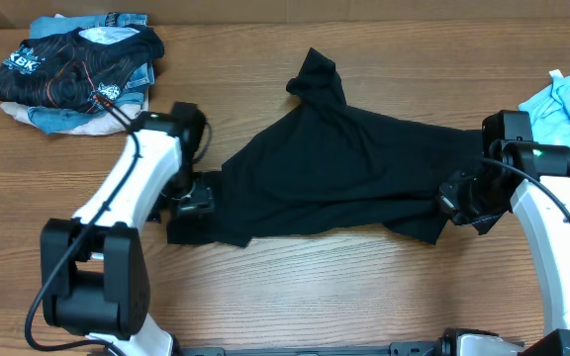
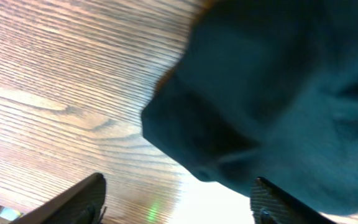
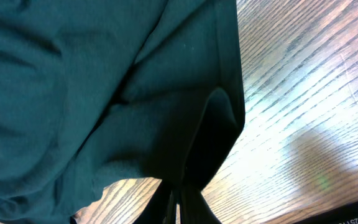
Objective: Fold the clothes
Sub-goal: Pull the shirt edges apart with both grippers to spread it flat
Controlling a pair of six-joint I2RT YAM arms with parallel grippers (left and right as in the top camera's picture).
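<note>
The plain black T-shirt (image 1: 334, 168) lies crumpled across the middle of the wooden table, with one sleeve sticking up toward the back. My left gripper (image 1: 191, 193) is at the shirt's left edge. In the left wrist view its jaws (image 2: 179, 186) are open, with the shirt (image 2: 272, 93) bunched just ahead and over the right finger. My right gripper (image 1: 458, 198) is at the shirt's right end. In the right wrist view its jaws (image 3: 178, 193) are shut on a fold of the shirt (image 3: 104, 81). The white tag is hidden.
A pile of clothes topped by a black shirt with orange-and-white print (image 1: 77, 69) sits at the back left corner. A light blue garment (image 1: 567, 104) lies at the right edge. Bare wood table (image 1: 315, 287) runs along the front.
</note>
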